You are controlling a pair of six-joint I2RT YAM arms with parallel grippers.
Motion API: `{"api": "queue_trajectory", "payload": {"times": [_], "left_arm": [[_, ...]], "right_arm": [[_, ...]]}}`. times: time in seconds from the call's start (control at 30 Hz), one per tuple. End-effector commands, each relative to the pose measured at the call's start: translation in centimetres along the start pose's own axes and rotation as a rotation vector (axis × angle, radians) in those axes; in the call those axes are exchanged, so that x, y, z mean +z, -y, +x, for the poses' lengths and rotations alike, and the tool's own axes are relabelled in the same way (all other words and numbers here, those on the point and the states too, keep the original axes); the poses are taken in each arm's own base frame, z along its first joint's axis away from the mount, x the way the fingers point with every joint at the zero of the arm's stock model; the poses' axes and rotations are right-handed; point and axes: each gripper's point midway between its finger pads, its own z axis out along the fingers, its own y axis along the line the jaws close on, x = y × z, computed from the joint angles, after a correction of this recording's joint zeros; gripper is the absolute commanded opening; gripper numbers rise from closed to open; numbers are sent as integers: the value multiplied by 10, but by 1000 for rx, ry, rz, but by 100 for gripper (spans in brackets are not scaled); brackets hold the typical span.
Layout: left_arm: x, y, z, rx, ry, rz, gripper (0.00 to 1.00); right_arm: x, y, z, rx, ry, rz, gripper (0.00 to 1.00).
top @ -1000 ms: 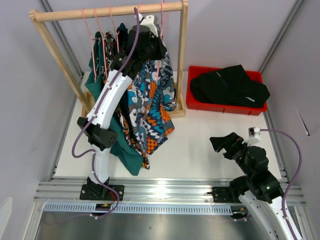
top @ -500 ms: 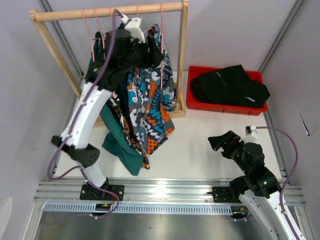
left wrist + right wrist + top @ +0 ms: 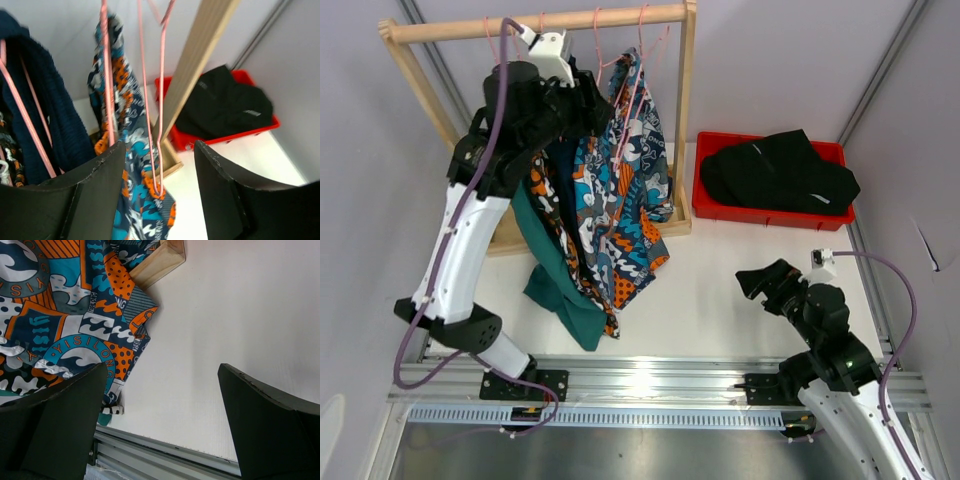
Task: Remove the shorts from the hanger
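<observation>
While the right tool (image 3: 160, 371) hovers with jaws wide apart over the bench's (image 3: 720, 290) near right edge, the left tool (image 3: 160, 150), jaws apart astride a thin pink wire hanger (image 3: 150, 100), should pinch soft cloth, not springy wire. The limp patterned shorts (image 3: 620, 200) hang at the far left corner; a black pair (image 3: 775, 170) fills the far-right red bin (image 3: 760, 217)

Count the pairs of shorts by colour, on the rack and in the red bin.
Black shorts: 1
Navy shorts: 1
Teal-green shorts: 1
Blue-orange-white patterned shorts: 1
Orange camo shorts: 1
Total: 5
</observation>
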Motion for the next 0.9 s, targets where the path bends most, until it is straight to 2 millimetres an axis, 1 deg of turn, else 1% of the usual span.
{"api": "queue_trajectory", "payload": {"times": [0.0,0.13,0.17,0.2,0.23,0.3,0.33,0.37,0.4,0.43,0.47,0.5,0.53,0.57,0.6,0.63,0.67,0.73,0.77,0.8,0.83,0.87], "left_arm": [[20,-26,18,32,-57,-72,63],[35,-41,19,40,-58,-101,62],[35,-44,13,40,-45,-111,62],[44,-48,18,39,-62,-117,61],[44,-49,14,36,-53,-115,61],[55,-55,22,25,-78,-123,59],[57,-55,23,23,-82,-120,57],[59,-55,22,20,-81,-113,48],[65,-55,27,20,-95,-113,37],[67,-56,30,20,-106,-115,23],[67,-56,26,20,-96,-116,11],[68,-56,26,19,-99,-120,0],[74,-59,33,18,-118,-125,0],[71,-57,25,18,-100,-122,0],[71,-57,24,15,-97,-120,0],[65,-55,17,13,-77,-117,0],[63,-53,15,12,-72,-113,0],[51,-48,3,17,-40,-99,0],[35,-44,-11,19,-3,-93,0],[25,-42,-18,23,19,-90,0],[16,-40,-26,25,41,-87,0],[-3,-37,-39,28,81,-82,0]], "right_arm": [[-10,-15,-18,-1,57,-40,100],[-10,-10,-15,-2,49,-27,100],[-10,-9,-13,-1,46,-23,100],[-10,-9,-14,-1,48,-23,99],[-10,-8,-13,1,49,-20,99],[-10,-9,-14,-1,49,-25,99],[-9,-8,-14,1,51,-20,100],[-10,-8,-14,-1,50,-17,100],[-10,-8,-14,-1,53,-17,99],[-10,-7,-14,-1,53,-13,100],[-10,-6,-14,-1,51,-8,99],[-10,-5,-13,-1,50,-5,100],[-10,-5,-13,3,50,-5,100],[-11,-5,-13,5,49,-4,100],[-11,-5,-13,6,48,-3,100],[-12,-6,-14,9,52,-10,100],[-14,-7,-15,12,58,-12,100],[-15,-10,-19,9,67,-22,100],[-15,-14,-23,6,81,-34,100],[-14,-16,-24,0,80,-35,100],[-17,-25,-34,-12,103,-57,100],[-17,-30,-38,-22,109,-64,100]]}}
